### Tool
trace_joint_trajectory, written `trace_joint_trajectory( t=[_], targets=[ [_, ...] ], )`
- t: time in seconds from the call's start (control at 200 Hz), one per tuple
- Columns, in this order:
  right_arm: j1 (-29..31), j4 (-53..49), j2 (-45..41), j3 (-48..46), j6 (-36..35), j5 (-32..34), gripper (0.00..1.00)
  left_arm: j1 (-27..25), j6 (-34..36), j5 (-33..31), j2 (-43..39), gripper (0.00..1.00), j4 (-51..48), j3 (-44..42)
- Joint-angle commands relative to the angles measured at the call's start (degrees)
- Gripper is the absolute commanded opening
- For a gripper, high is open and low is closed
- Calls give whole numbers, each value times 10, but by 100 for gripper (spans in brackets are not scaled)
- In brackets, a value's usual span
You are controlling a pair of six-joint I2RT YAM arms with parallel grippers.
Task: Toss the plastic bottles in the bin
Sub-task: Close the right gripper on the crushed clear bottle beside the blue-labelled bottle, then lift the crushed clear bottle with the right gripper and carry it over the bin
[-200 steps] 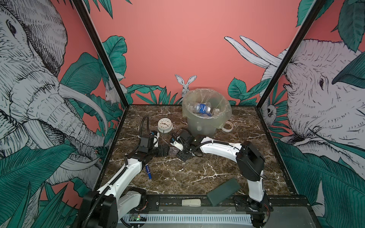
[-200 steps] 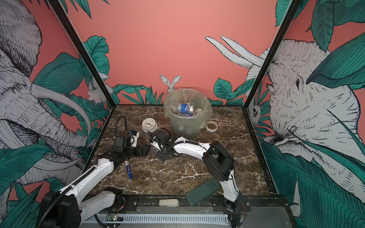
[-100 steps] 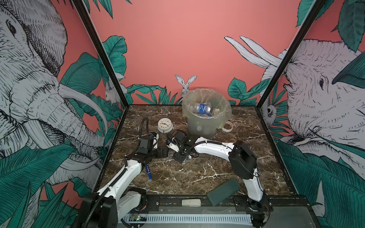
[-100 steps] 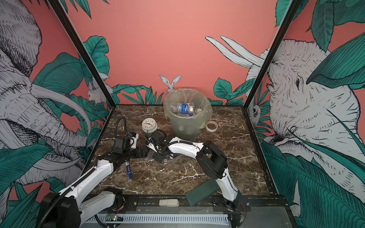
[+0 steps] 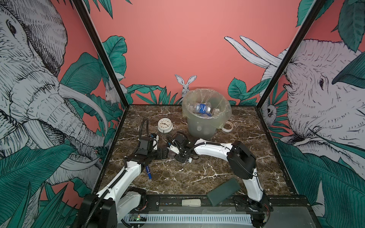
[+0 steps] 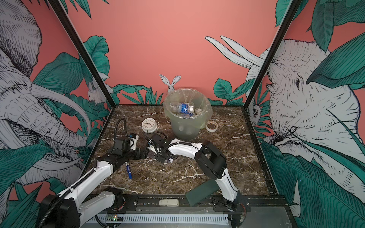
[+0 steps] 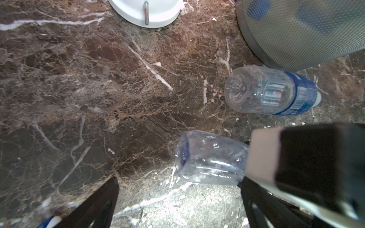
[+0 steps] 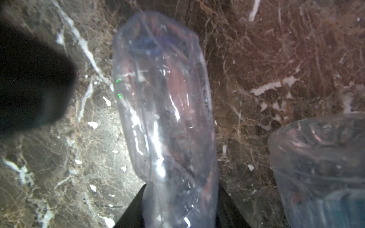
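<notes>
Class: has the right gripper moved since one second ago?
Yes. In both top views the right gripper has shifted left, farther from the bin, now closed on a clear bottle.

Both top views look from high above the front edge of my surface (image 5: 197, 173) toward its back edge, taking in all of it. My left wrist camera looks down close beside the bin (image 7: 296, 29); my right one hangs closer still, and both share the clear bottle (image 7: 211, 158)

We log: crushed clear bottle (image 8: 164, 110) is blurred and runs off the right wrist frame edge; in both top views we cannot make it out. Second bottle (image 8: 320, 169), clock (image 7: 146, 11) and bin (image 7: 306, 29) are cropped. Dark shape (image 8: 29, 79) is too blurred to name.
</notes>
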Motion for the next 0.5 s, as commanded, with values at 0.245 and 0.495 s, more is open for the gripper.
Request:
trace_joint_trajectory(
  t=[0.245, 0.495],
  targets=[
    [7, 98, -240, -233, 76, 87, 41, -29, 22, 2, -9, 97, 14, 21],
    [7, 184, -458, -391, 163, 148, 38, -104, 27, -12, 35, 97, 37, 44]
  ],
)
